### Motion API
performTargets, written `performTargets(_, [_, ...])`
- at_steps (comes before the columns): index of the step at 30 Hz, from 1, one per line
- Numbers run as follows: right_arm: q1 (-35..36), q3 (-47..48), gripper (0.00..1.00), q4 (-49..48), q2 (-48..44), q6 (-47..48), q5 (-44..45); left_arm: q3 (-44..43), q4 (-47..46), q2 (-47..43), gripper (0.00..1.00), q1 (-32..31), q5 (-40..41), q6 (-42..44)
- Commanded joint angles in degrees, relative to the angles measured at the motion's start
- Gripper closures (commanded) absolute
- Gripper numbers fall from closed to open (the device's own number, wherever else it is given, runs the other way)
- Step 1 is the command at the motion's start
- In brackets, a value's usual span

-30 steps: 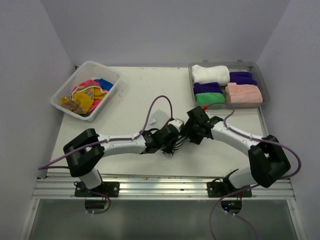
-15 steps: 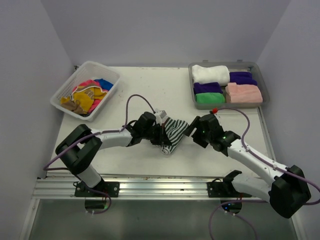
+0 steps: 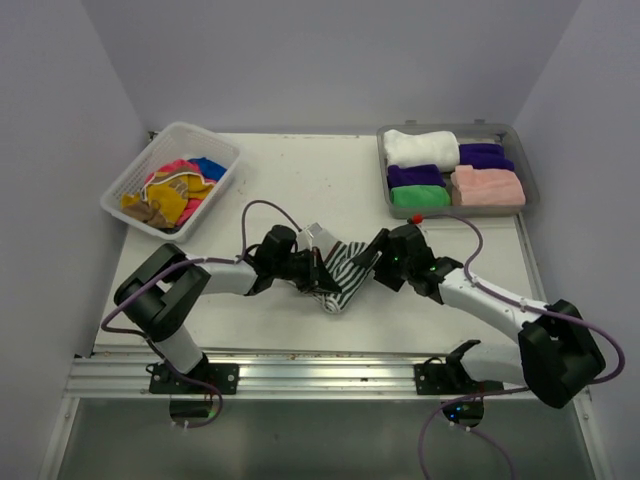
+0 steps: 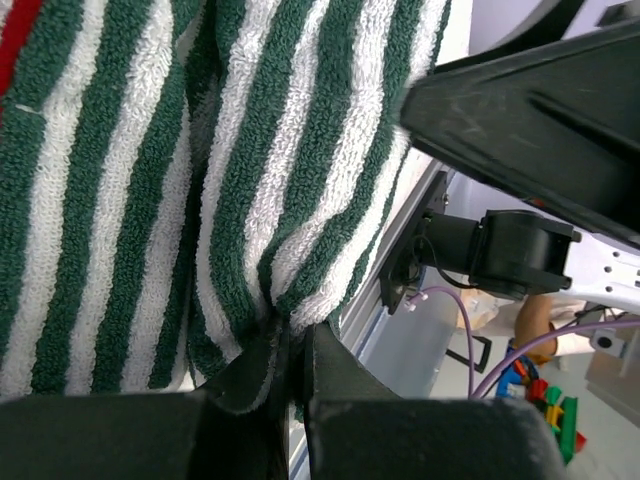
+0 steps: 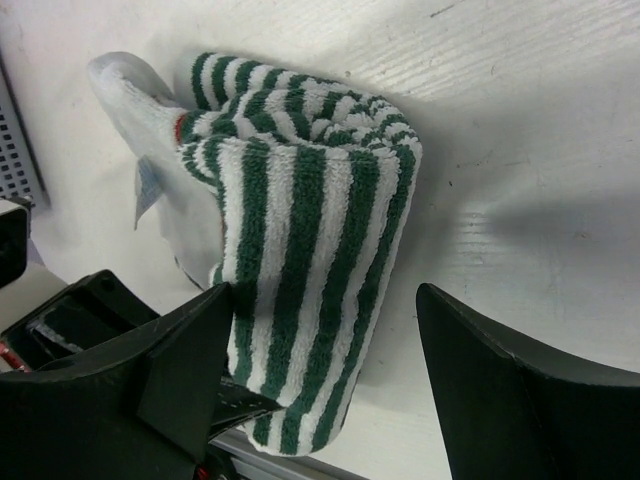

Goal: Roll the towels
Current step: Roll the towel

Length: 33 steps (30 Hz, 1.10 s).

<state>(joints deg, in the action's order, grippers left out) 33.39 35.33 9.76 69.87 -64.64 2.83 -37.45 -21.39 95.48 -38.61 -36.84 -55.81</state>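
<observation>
Pinching a fold of the striped towel, the left gripper is clenched on the cloth's edge. The right gripper stands released, one finger on either side of the half-rolled bundle. The towel lies near the front of the table, between the two arms. To roll it well, I judge the left should pinch firmly while the right closes low and turns the loose end evenly. Counted: one striped towel; five rolled towels in the tray, one white, two purple, one green, one pink; one basket whose loose heap is too tangled to count.
</observation>
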Motion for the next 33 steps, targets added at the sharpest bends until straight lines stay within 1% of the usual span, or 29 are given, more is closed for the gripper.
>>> performTargets(1, [0.28,0.61,0.23,-4.48,3.34,-2.06,-1.25,1.33,-4.09,1.19,1.0,0.64,-3.94,-2.63])
performTargets(2, [0.28,1.05,0.23,-4.92,4.3,-2.24,-1.42,1.5,-4.71,1.46,1.0,0.82,-4.2,-2.98])
performTargets(5, [0.36,1.58,0.31,-5.62,8.52,-2.86,-1.6,2.21,-6.56,2.25,1.0,1.08,-5.26,-3.95])
performTargets(6, [0.45,1.58,0.38,-5.98,10.01,-3.12,-1.69,2.29,-6.82,2.34,1.0,1.17,-5.43,-4.13])
performTargets(7, [0.54,1.5,0.41,-7.02,10.81,-3.73,-1.86,2.3,-7.0,2.51,1.0,1.17,-5.52,-3.96])
performTargets(8, [0.54,1.49,0.54,-7.47,11.43,-3.91,-2.12,2.3,-7.0,2.69,1.0,1.17,-5.61,-3.95])
performTargets(10, [0.63,2.72,0.69,-6.69,12.92,-3.91,-2.22,2.21,-6.22,2.52,1.0,1.17,-5.61,-2.99])
performTargets(11, [0.71,3.33,0.83,-5.64,13.36,-3.83,-1.87,1.86,-5.34,2.17,0.98,1.17,-5.44,-2.2])
performTargets(13, [1.06,5.87,0.93,-1.27,14.07,-2.95,-1.16,-0.33,1.85,0.59,0.87,1.17,-3.25,2.62])
performTargets(14, [1.15,6.76,0.99,0.59,14.33,-2.6,-0.64,-1.12,4.75,-0.29,0.75,1.17,-2.11,4.55])
performTargets(15, [1.24,7.64,1.0,2.53,14.33,-1.99,0.5,-2.0,11.21,-2.65,0.67,1.17,1.04,8.4])
performTargets(16, [1.24,9.13,1.0,5.94,14.33,-1.81,1.12,-3.4,14.06,-3.97,0.58,1.17,2.72,10.09])
performTargets(17, [1.42,9.75,1.0,7.45,14.25,-1.54,1.65,-3.94,16.35,-5.47,0.41,1.17,4.3,11.67])
performTargets(18, [1.33,10.37,1.0,8.95,14.25,-1.28,2.0,-5.42,21.25,-8.35,0.33,1.17,8.24,14.74])
performTargets(20, [1.42,11.77,1.0,12.29,14.16,-1.19,2.79,-7.01,27.43,-11.01,0.2,0.99,12.38,17.39])
performTargets(21, [1.33,12.13,1.0,13.17,14.16,-1.36,2.97,-9.02,31.89,-13.28,0.19,0.73,17.8,19.75])
performTargets(23, [1.42,13.35,1.0,15.46,14.51,-1.54,3.15,-11.14,35.7,-15.05,0.18,-1.46,23.8,21.7])
performTargets(24, [1.42,13.71,1.0,16.16,14.68,-1.71,3.15,-12.11,38.06,-16.11,0.18,-2.69,30.36,23.1])
performTargets(25, [1.33,14.49,1.0,17.3,14.86,-1.89,3.06,-13.68,38.78,-16.46,0.19,-6.27,33.56,23.81])
performTargets(27, [1.33,15.46,1.0,18.36,15.65,-1.89,2.79,-15.71,39.58,-16.38,0.2,-10.67,40.23,25.92])
performTargets(28, [1.33,16.08,1.0,19.24,15.83,-1.89,2.71,-16.07,39.15,-16.29,0.21,-14.79,41.66,26.54])
performTargets(29, [1.33,16.26,1.0,19.51,16.0,-1.89,2.62,-16.33,38.44,-16.21,0.21,-16.57,42.98,27.15])
performTargets(30, [1.42,16.43,1.0,19.68,16.09,-1.89,2.62,-16.86,37.92,-15.77,0.2,-19.89,46.56,27.68])
performTargets(33, [1.42,16.44,1.0,19.69,15.57,-2.07,2.53,-17.74,37.21,-14.11,0.19,-23.69,51.5,28.74])
